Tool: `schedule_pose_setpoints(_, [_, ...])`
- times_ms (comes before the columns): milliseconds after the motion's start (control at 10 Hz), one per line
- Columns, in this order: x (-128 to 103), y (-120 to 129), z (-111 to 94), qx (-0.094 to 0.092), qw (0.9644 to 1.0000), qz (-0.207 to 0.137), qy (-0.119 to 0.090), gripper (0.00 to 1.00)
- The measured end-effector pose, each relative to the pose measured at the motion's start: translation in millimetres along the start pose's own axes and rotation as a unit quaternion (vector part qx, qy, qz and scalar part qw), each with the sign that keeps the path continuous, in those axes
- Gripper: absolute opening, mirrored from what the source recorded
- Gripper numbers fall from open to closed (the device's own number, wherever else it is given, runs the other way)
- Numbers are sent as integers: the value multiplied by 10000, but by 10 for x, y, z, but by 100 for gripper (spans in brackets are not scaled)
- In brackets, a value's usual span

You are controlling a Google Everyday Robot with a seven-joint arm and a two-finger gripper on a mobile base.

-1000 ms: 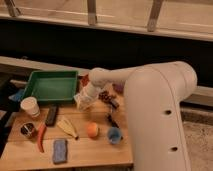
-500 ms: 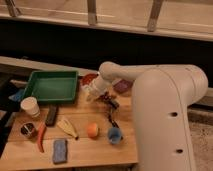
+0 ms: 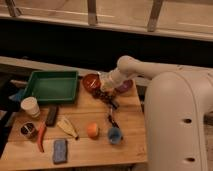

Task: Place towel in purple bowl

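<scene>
Hand: your hand (image 3: 108, 96) hangs low over the far part of the worktop (image 3: 90, 147), just near of the two bowls. Dark parts show below the white wrist; you cannot tell how its grasp stands.
Arm: the white arm (image 3: 131, 69) reaches in from the right, its big white body (image 3: 177, 122) filling the right side of the view.
Purple bowl: the purple bowl (image 3: 124, 86) sits at the far right of the worktop, partly hidden behind the wrist.
Red-brown bowl: a red-brown bowl (image 3: 91, 82) stands just left of the hand, beside the purple one.
Towel: you cannot make out the towel; no pale cloth shows on the worktop or at the hand.
Green tray: a green tray (image 3: 50, 86) lies far left.
Near items: blue cup (image 3: 114, 135) near of the hand; orange fruit (image 3: 92, 130) to its left; banana (image 3: 67, 127) further left.
Left items: white cup (image 3: 30, 107), dark rectangular block (image 3: 51, 115), small dark can (image 3: 28, 130), red-orange pepper (image 3: 40, 138).
Front edge: blue pad (image 3: 60, 150) lies nearest.
</scene>
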Motion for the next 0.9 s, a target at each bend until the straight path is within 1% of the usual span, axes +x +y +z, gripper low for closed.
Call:
schedule_pose_setpoints(100, [11,66,35,-26,10000,-36,23,0])
schedule_pose_setpoints(300, [8,38,18,-19,10000,-20,12,0])
schedule_pose_setpoints(600, [13,66,38,-25,10000,-33,25,0])
schedule_pose_setpoints(700, [-7,40,16,-1,10000,-7,-36,0])
schedule_pose_setpoints(900, [-177,3,-63,48,9996,32,-260,0])
